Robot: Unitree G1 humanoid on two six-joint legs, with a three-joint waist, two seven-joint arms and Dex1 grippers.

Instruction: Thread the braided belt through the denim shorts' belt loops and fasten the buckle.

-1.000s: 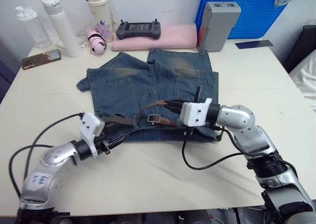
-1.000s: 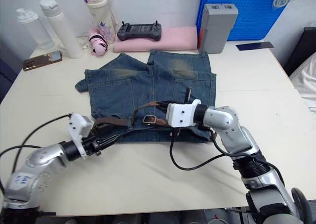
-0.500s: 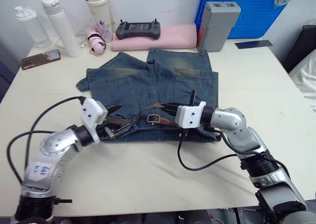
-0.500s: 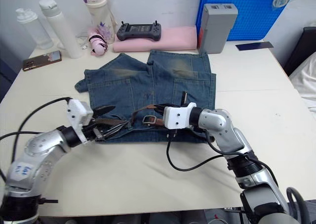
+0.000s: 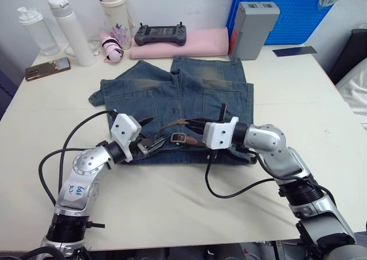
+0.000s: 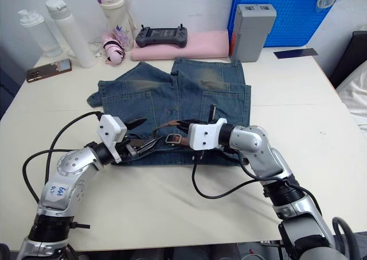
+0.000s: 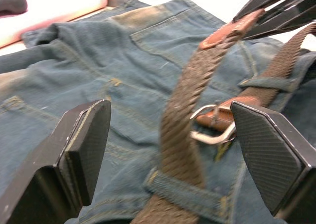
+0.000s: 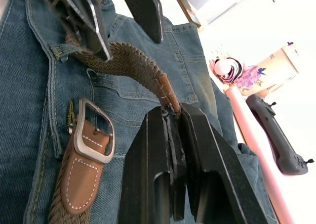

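Right hand point(image 8: 170, 116) pinching braided belt point(image 7: 185, 120) tip, above denim shorts point(image 5: 172, 96). Left hand point(image 7: 170, 135) wide open around belt. Buckle point(image 8: 94, 132) flat beside.

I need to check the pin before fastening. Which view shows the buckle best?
The right wrist view: the buckle lies flat on the denim shorts, its frame and leather tab in plain sight. The left wrist view shows it partly behind the braided belt. In both eye views it is small.
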